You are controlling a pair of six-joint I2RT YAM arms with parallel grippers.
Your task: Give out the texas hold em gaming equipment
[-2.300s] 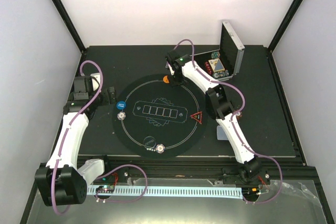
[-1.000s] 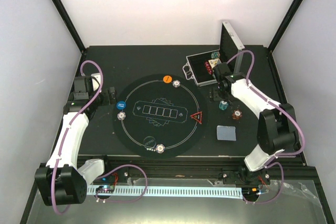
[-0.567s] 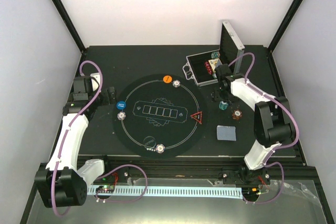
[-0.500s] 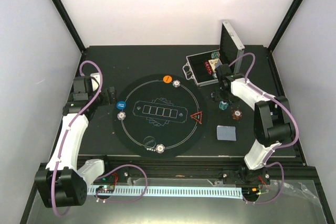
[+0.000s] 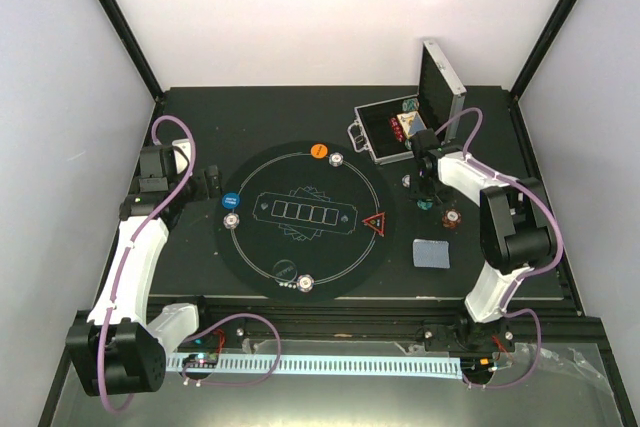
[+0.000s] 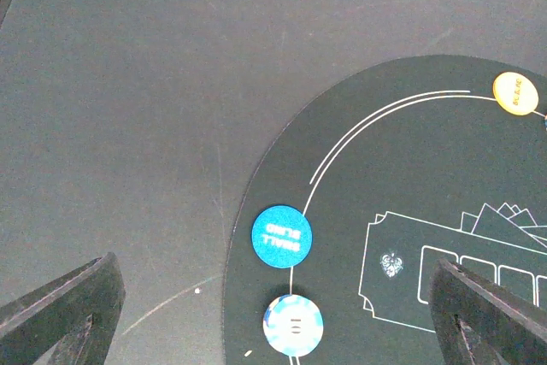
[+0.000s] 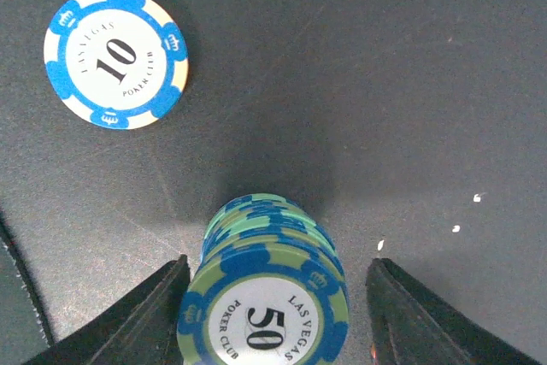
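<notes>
- bench [image 5: 250, 117]: round black mat [image 5: 335, 252] in the centre, silver case [image 5: 441, 82] open at far right
- left fingers [image 6: 68, 305]: spread wide, empty, just left of the mat
- right fingers [image 7: 145, 322]: straddling the teal chip stack [image 7: 265, 297] on bare bench right of the mat; can't tell if gripping
- single "10" chip [image 7: 115, 57]: flat, near the stack

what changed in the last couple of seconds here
The right gripper swung from the orange disc at the far edge of the mat over to the right, near the case, and its jaws narrowed around the teal chip stack, not yet clamped. The left gripper and blue disc stayed put.
</notes>
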